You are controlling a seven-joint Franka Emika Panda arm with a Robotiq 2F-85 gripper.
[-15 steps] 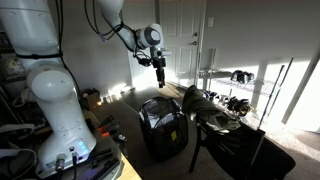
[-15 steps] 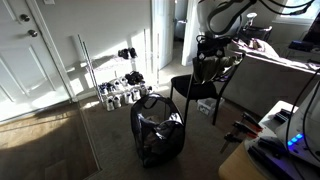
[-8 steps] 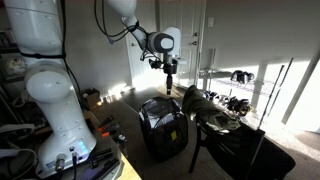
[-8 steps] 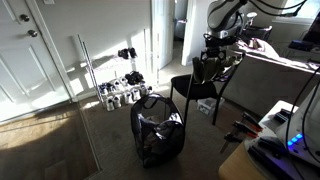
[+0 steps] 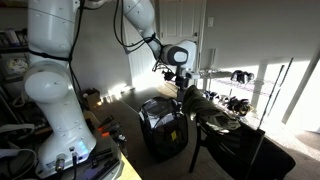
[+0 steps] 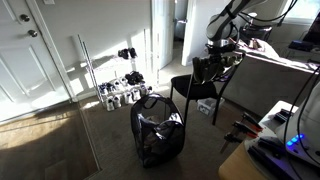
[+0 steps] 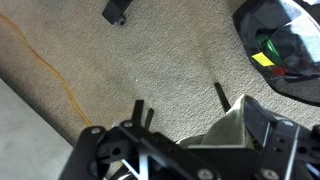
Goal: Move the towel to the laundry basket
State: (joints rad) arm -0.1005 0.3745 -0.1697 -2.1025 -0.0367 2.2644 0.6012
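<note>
Pincer [image 5: 184, 88] fingers spread wide, empty. Has swung sideways and down, now just above dark towel [image 5: 197, 103] draped over black chair [image 6: 195, 88] back. Approach near complete; grasp pending. Square black mesh laundry basket [image 5: 163, 125] on carpet beside chair.

The laundry basket [image 7: 285, 40] is cut off by the wrist view's top-right corner.

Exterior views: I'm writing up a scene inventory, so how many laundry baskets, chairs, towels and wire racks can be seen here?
laundry basket: 1
chair: 1
towel: 1
wire rack: 1
Total: 4
</note>
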